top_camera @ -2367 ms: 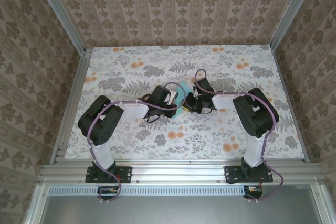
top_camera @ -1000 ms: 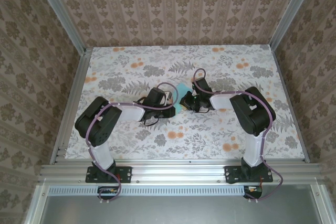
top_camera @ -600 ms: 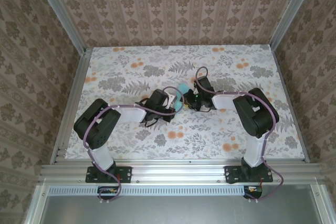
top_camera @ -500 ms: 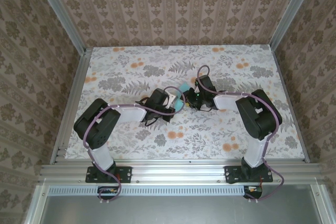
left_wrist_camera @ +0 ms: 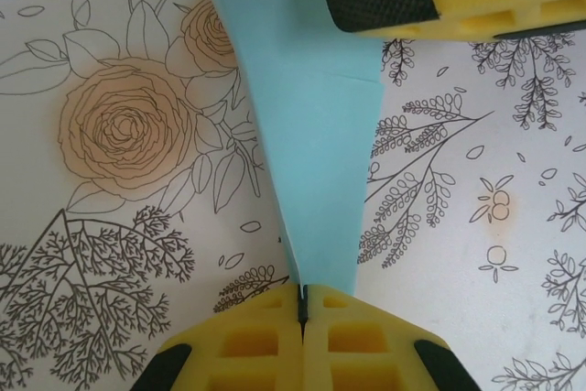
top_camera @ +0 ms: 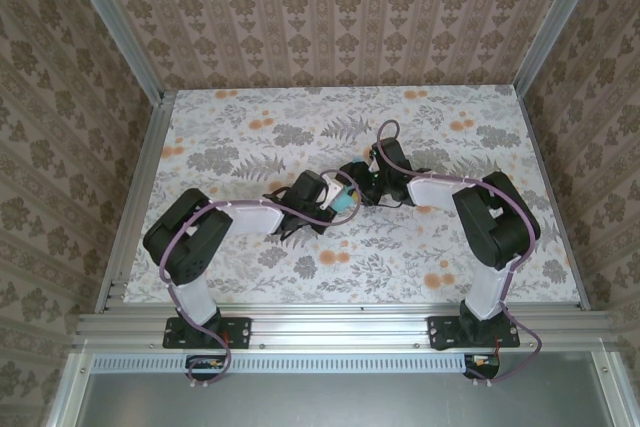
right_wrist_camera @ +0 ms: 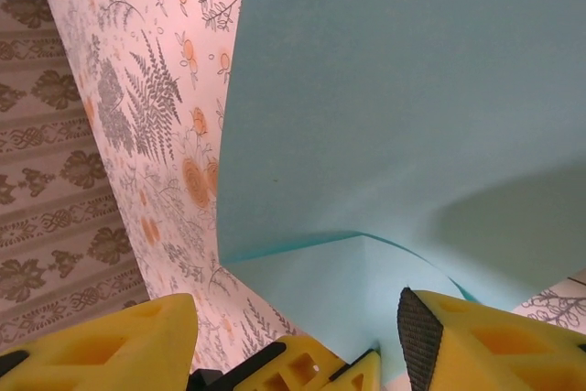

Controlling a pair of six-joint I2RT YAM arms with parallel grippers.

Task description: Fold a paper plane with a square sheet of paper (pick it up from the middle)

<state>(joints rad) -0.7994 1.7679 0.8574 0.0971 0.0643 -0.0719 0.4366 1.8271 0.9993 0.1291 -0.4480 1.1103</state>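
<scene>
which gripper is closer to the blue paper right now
Left. The left gripper is shut on the turquoise paper sheet at its narrow end, touching it. The right gripper is open with the sheet's other end between its fingers; contact there is unclear.

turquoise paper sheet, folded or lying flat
Folded: the turquoise paper sheet tapers to doubled layers pinched in the left gripper.

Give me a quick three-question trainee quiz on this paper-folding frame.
1. True or false: the left gripper is shut on the turquoise paper.
2. The jaws of the right gripper are: A) shut tight, B) wide open, C) holding a pen.
3. What colour are the gripper fingers?
Key: 1 true; 2 B; 3 yellow.
</scene>
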